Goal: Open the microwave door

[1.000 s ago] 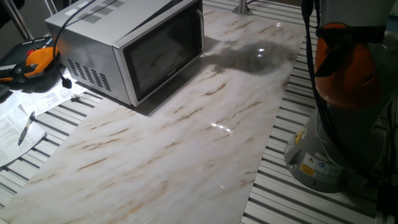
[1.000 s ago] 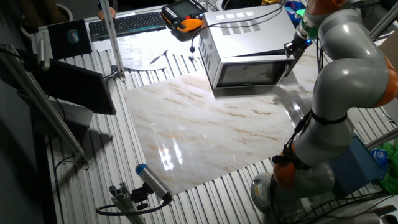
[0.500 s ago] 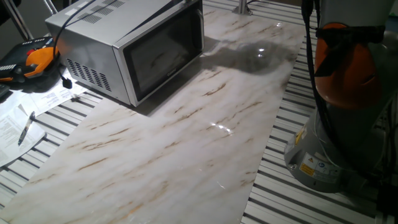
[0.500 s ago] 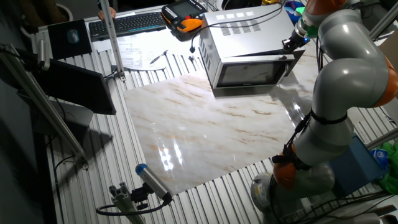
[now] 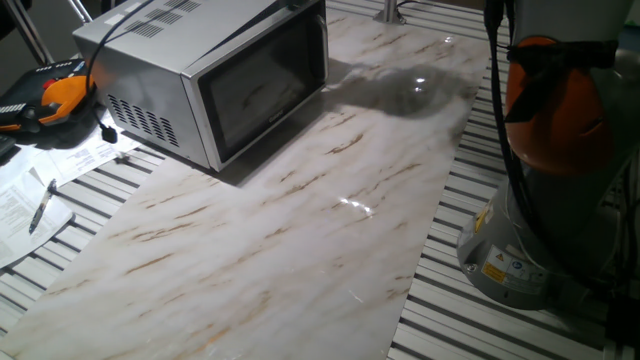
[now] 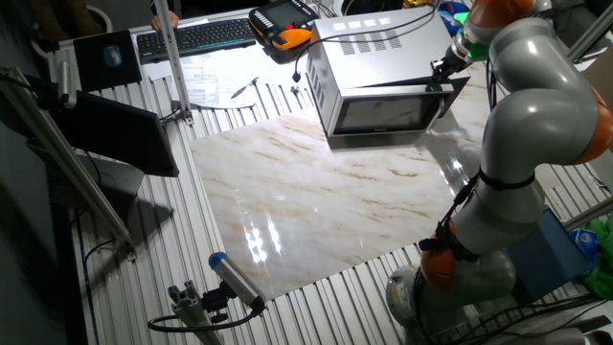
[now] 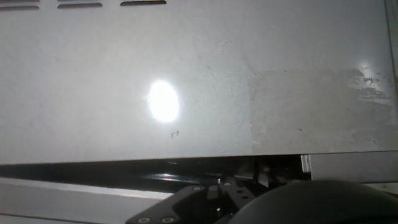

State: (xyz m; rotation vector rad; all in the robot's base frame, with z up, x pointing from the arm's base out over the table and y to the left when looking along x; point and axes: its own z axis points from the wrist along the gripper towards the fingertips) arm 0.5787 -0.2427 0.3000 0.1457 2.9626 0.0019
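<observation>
The microwave [image 6: 383, 77] sits at the far end of the marble worktop [image 6: 326, 206], with its vented side toward the papers and the orange pendant. The microwave door [image 5: 262, 88] faces out over the marble. In the other fixed view the door's free edge, on the arm's side, stands slightly proud of the case, so the door looks cracked open by a small angle; in the one fixed view this gap is hard to confirm. The pincer [image 6: 442, 69] is at the upper corner of that free edge, next to the case top. The hand view shows mostly the grey top panel of the microwave with vent slots at the frame's upper edge, a dark slit below it, and dark mechanism at the bottom of the frame. Whether the fingers are clenched on the handle, hooked behind the door edge or released: cannot tell, since none of the 3 views resolves the fingertips. Judgement on the step in hand: the gripper is moving into the gap behind the door's free edge, to swing the door out about its hinge on the far side from the arm. To do it well, the pull should follow an arc centred on that hinge rather than a straight line, so that the contact does not slip off the edge. The force should stay low and horizontal, as the oven appears unsecured and could slide or turn on the smooth marble. Risk: the wrist is close to the case top and could scrape it.
</observation>
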